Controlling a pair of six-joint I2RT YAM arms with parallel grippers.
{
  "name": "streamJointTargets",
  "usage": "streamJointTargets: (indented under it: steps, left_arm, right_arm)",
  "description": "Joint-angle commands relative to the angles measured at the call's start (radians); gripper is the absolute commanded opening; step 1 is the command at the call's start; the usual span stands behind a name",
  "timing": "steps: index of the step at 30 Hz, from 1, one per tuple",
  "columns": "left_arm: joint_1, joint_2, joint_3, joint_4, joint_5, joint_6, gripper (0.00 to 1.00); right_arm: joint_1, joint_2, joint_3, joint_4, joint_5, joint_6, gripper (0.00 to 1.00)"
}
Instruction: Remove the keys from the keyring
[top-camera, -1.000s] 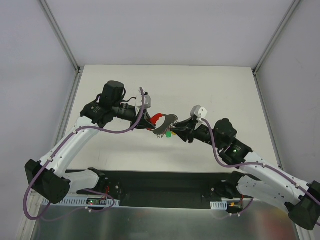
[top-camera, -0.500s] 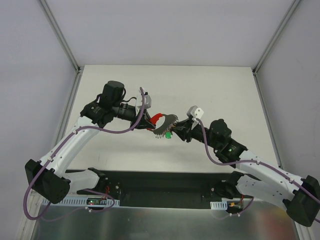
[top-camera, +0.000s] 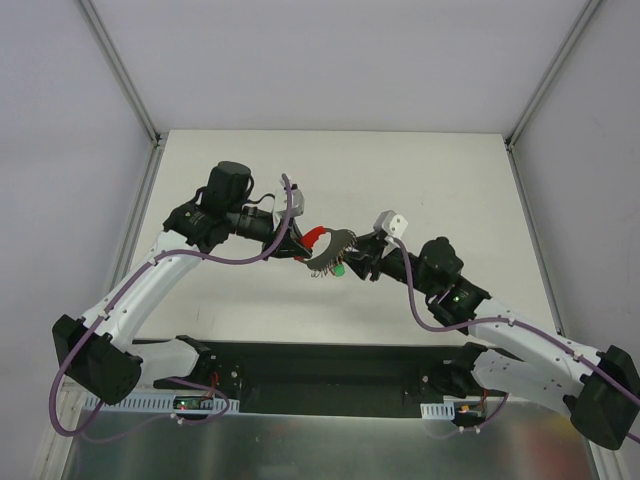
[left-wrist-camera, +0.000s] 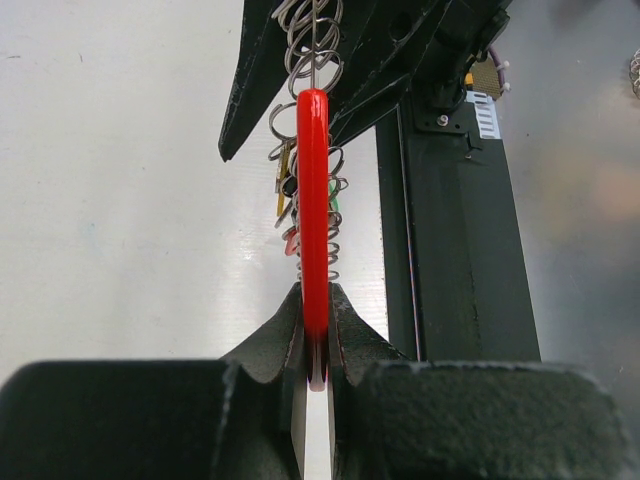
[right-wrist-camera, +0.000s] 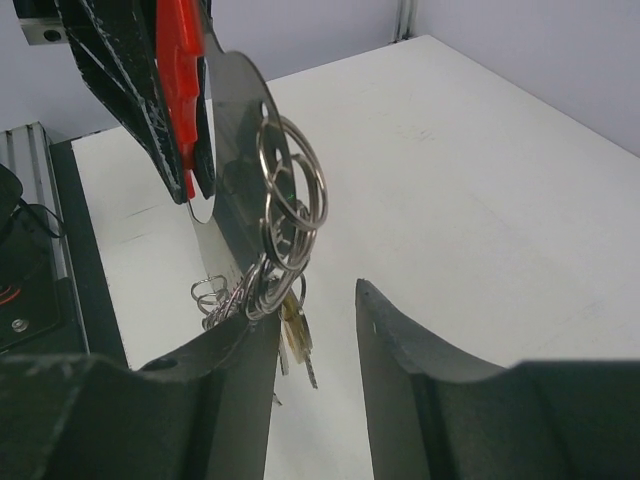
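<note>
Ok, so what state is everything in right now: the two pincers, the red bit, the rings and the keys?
Left pincer: shut on the red plastic piece.
Red plastic piece: clamped edge-on, held above the table.
Right pincer: open, nothing between its fingers, close beside the rings.
Rings: hanging in a cluster from the grey metal plate.
Keys: dangling under the rings, not yet off.

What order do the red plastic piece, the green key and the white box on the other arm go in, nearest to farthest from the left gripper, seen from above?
1. Red plastic piece: pinched right in the left gripper.
2. Green key: a little way off to the right.
3. White box: farthest, well off to the right, past both.
</note>
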Motion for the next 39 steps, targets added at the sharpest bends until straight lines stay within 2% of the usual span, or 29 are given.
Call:
streamJointTargets:
  steps: [1,12,15,16,22,26,31,37,39]
  left_arm:
    - [-0.009,-0.001,0.032,0.041,0.034,-0.006,0.0]
    - [-0.011,0.002,0.03,0.041,0.018,-0.004,0.0]
    - [-0.011,-0.005,0.024,0.041,0.008,0.002,0.0]
    - [-0.011,-0.013,0.022,0.041,-0.001,0.005,0.0]
    - [-0.011,-0.01,0.012,0.041,-0.057,0.002,0.0]
    - [-0.011,0.033,0.042,0.054,-0.07,-0.064,0.0]
    - [-0.02,0.074,0.05,0.111,-0.09,-0.181,0.0]
    - [-0.023,0.074,0.048,0.156,-0.182,-0.269,0.0]
    - [-0.023,0.09,0.059,0.16,-0.19,-0.294,0.06]
  right_arm:
    - [0.003,0.016,-0.005,0.095,-0.021,-0.024,0.39]
    - [0.001,0.023,-0.052,0.201,-0.054,0.007,0.45]
    - [0.001,0.016,-0.057,0.198,-0.032,0.008,0.28]
    - [0.003,0.01,-0.059,0.19,-0.016,0.01,0.17]
    - [0.001,-0.084,-0.091,0.08,0.113,-0.009,0.01]
    - [0.001,-0.108,-0.083,0.011,0.088,-0.022,0.01]
    - [0.001,-0.075,-0.056,0.002,0.064,-0.002,0.01]
    - [0.003,-0.079,-0.06,0.002,0.05,-0.004,0.01]
    - [0.001,-0.081,-0.06,0.0,0.051,-0.021,0.01]
